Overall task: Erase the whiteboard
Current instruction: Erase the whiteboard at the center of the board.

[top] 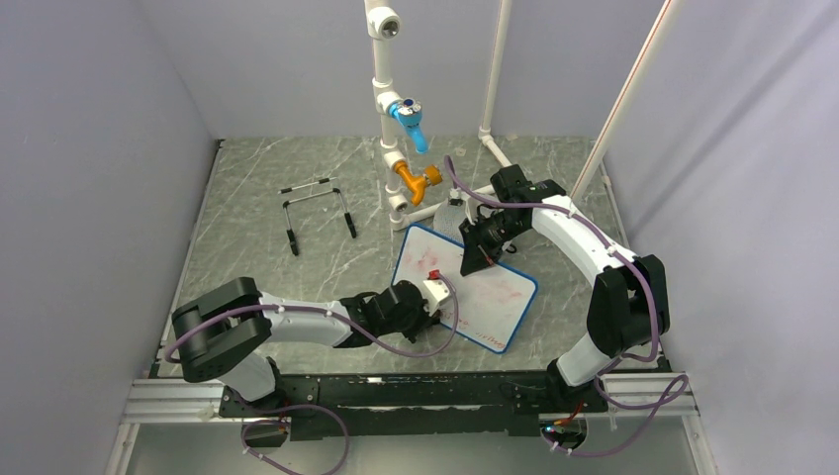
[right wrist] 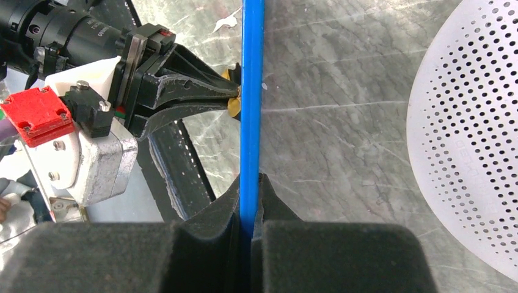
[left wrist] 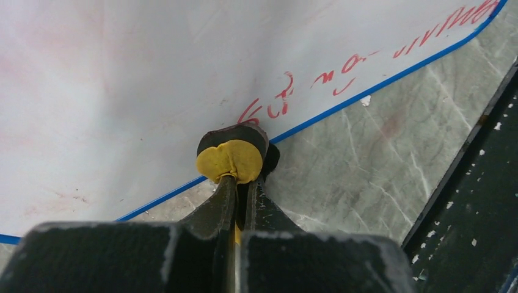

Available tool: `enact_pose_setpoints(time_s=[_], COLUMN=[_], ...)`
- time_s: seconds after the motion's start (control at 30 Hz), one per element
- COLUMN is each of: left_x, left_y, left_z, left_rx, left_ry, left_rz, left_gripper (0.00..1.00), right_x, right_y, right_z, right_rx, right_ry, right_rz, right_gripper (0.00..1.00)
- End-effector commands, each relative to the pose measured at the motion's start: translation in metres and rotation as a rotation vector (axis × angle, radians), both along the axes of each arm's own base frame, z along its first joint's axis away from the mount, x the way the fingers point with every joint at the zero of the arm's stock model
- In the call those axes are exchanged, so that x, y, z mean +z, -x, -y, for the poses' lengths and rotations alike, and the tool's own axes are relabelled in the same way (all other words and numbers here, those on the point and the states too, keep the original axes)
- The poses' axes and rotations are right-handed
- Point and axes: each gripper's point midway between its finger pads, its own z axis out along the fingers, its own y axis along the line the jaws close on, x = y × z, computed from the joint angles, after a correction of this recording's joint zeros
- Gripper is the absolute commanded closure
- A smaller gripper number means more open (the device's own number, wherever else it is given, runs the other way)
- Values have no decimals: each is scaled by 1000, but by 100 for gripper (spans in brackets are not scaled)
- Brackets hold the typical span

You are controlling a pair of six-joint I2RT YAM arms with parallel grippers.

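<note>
The whiteboard (top: 490,297), white with a thin blue frame, lies tilted on the marble table right of centre. Red marker writing (left wrist: 287,101) runs along its near edge, and faint pink smears cover the rest (left wrist: 122,73). My right gripper (top: 473,262) is shut on the board's blue frame (right wrist: 251,91), which runs straight up between its fingers (right wrist: 250,186). My left gripper (top: 442,292) is shut on a small yellow and black eraser pad (left wrist: 230,159), whose tip rests on the board just inside the blue edge by the red writing. The same pad (right wrist: 234,107) shows beside the frame in the right wrist view.
A round grey perforated disc (right wrist: 470,134) lies on the table behind the board (top: 453,213). White pipes with a blue valve (top: 408,119) and an orange valve (top: 420,180) stand at the back. A black wire stand (top: 319,208) sits at the back left.
</note>
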Motion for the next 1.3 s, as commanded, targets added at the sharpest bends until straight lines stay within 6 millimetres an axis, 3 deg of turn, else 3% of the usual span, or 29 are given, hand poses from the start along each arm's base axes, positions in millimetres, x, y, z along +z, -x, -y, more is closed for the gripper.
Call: enact_pose_setpoints(time_s=[0.0, 0.17, 0.37, 0.53, 0.67, 0.87, 1.03, 1.27], left_x=[42, 65, 67, 27, -2, -8, -3, 23], left_y=[10, 21, 3, -30, -38, -31, -22, 10], left_z=[37, 48, 45, 0, -42, -57, -40, 28], left_rx=[-114, -190, -109, 126, 270, 278, 180, -99], left_ry=[158, 218, 182, -10, -118, -124, -71, 39], left_rz=[30, 58, 109, 143, 126, 117, 105, 139], left_gripper=[100, 100, 100, 100, 100, 100, 100, 100], right_x=[7, 7, 8, 10, 10, 9, 8, 8], right_y=[9, 9, 8, 9, 8, 8, 8, 8], right_z=[-16, -16, -16, -15, -15, -15, -15, -15], right_rx=[134, 134, 131, 130, 129, 128, 127, 128], right_ry=[-95, -96, -97, -99, -101, -99, -98, -99], right_rz=[68, 69, 73, 75, 76, 73, 70, 69], right_gripper=[100, 100, 100, 100, 100, 100, 100, 100])
